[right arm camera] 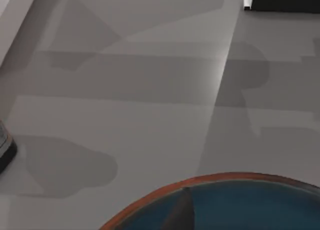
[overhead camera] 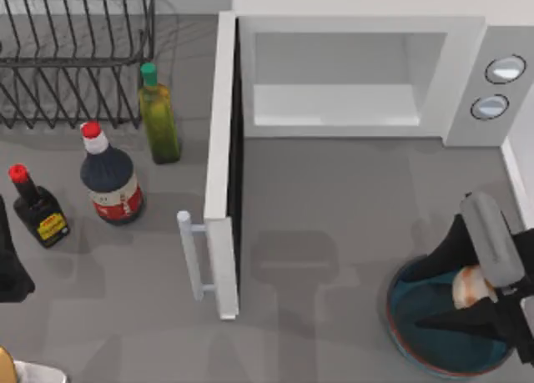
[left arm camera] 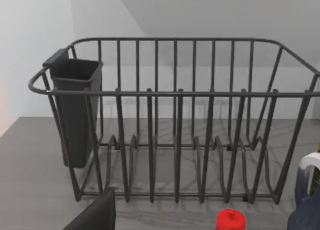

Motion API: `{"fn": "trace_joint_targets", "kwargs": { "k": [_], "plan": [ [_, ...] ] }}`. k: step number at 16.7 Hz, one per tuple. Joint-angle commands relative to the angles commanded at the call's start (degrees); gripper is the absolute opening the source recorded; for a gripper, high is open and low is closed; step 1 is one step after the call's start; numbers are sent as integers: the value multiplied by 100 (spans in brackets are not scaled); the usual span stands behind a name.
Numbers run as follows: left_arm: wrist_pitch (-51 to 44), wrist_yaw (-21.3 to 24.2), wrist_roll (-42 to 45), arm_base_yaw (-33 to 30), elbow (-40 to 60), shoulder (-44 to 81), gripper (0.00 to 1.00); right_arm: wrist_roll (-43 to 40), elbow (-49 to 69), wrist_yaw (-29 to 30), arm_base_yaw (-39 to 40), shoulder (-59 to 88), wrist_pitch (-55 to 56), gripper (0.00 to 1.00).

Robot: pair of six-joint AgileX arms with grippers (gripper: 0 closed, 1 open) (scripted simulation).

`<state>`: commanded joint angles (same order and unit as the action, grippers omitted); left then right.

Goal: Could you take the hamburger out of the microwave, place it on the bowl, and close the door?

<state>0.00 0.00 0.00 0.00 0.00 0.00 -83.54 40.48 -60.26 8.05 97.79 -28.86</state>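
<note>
The white microwave (overhead camera: pixel 467 74) stands at the back with its cavity bare. Its door (overhead camera: pixel 221 174) swings out toward the front, bar handle (overhead camera: pixel 192 254) facing left. At the front right sits the dark blue bowl (overhead camera: pixel 399 333), whose reddish rim (right arm camera: pixel 210 179) also shows in the right wrist view. My right gripper (overhead camera: pixel 420 298) hangs over the bowl, shut on the hamburger (overhead camera: pixel 469 287), a cream lump between its black fingers. My left arm (overhead camera: pixel 8 270) is parked at the table's left edge.
A dark wire dish rack (overhead camera: pixel 75 57) with a cutlery cup (left arm camera: pixel 75 109) fills the back left. A green oil bottle (overhead camera: pixel 158 116), a big dark red-capped bottle (overhead camera: pixel 111 178) and a smaller one (overhead camera: pixel 37 212) stand left of the door.
</note>
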Motion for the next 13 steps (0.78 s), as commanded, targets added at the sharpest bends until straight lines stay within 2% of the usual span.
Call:
{"fn": "trace_joint_targets", "kwargs": {
  "k": [8,13],
  "plan": [
    [0,0,0,0,0,0,100,1077,-475,61,510,447,1964,0],
    [0,0,0,0,0,0,100,1251,-575,89,586,535,2181,0]
  ]
}}
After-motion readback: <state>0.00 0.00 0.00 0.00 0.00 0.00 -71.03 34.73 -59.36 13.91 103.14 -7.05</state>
